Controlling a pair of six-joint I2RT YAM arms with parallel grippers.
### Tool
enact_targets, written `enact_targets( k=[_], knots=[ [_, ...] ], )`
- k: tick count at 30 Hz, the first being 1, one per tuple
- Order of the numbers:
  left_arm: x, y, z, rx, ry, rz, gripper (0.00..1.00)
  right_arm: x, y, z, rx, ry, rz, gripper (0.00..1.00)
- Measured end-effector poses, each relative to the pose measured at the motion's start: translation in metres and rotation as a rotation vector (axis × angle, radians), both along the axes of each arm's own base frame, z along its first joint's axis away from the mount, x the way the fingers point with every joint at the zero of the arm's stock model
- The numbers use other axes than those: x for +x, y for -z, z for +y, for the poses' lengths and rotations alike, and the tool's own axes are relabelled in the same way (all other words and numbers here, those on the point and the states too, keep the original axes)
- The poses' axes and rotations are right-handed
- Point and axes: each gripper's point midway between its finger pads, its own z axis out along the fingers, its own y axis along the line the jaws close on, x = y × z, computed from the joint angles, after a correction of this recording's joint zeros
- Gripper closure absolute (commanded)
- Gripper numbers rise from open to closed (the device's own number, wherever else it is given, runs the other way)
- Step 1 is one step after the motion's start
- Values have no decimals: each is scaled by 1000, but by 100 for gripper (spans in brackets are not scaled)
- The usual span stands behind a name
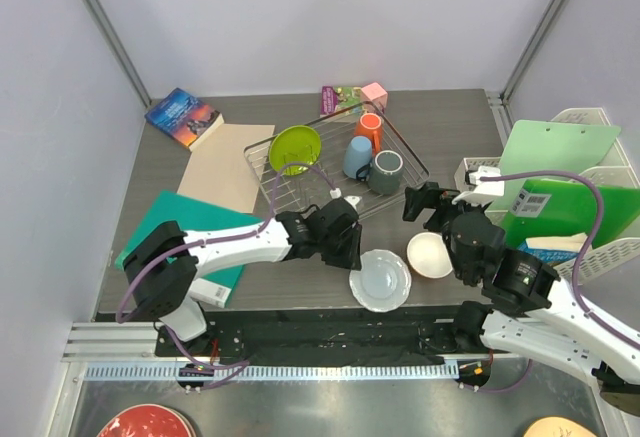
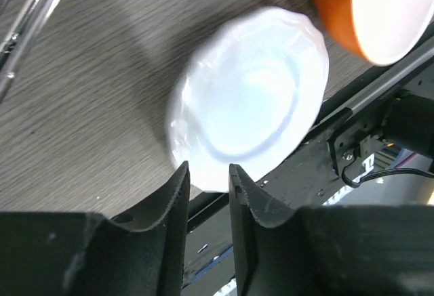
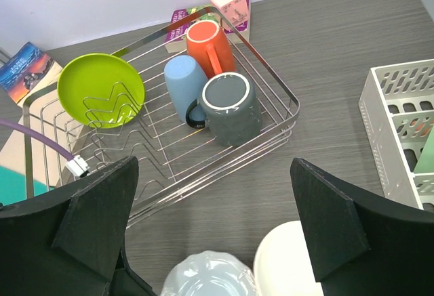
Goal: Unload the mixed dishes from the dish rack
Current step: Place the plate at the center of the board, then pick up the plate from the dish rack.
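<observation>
Pale plate (image 1: 380,279) lies face-up at the lower-centre edge of the counter (image 1: 455,127). Left tool (image 2: 208,171) narrow, empty; right tool (image 3: 215,174) wide.

The grey surface (image 1: 450,142) carried the rack (image 3: 169,154), a pale plate (image 1: 380,280) just beside a bowl (image 1: 430,255), a book (image 1: 181,115), tan paper (image 1: 225,167), a teal sheet (image 1: 165,212) and a basket (image 3: 400,120).

Top cam sits high behind the arms, looking down on the whole bench (image 1: 450,127). Left wrist cam is right over the pale plate (image 2: 247,99). Right wrist cam faces the rack (image 3: 296,101) from farther back, sharing plate and bowl (image 3: 281,262).
</observation>
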Motion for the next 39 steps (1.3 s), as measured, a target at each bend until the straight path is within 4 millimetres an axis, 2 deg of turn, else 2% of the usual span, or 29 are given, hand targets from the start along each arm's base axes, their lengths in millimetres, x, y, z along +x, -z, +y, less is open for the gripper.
enact_targets(
  k=[8,11,14,21,23,25,28,29,31,36,38,39],
  knots=[
    [6,-8,17,69,-1,-57,68,0,0,0,5,0,1,1],
    [12,-24,30,110,-11,-114,67,-1,0,0,6,0,0,1],
    [22,-58,42,118,-25,-212,64,-2,-1,-2,10,0,-3,1],
    [61,-181,81,35,-155,-517,60,-3,-5,-5,25,1,-14,1],
    [81,-202,99,24,-224,-563,60,-3,-5,-5,24,1,-13,1],
    [114,-212,129,49,-338,-594,59,-3,-4,-5,23,1,-12,1],
    [160,-204,167,152,-434,-643,63,-3,0,-4,15,0,-7,1],
    [171,-199,172,193,-427,-669,65,-3,3,-4,11,1,-3,1],
    [193,-181,170,290,-354,-739,73,-3,7,-4,2,1,2,1],
    [237,-118,149,465,-59,-807,76,-3,10,-4,-7,0,7,1],
    [259,-94,150,497,8,-803,76,-3,10,-4,-9,0,6,1],
    [264,-89,152,504,20,-802,75,-3,10,-4,-8,0,6,1]
  ],
)
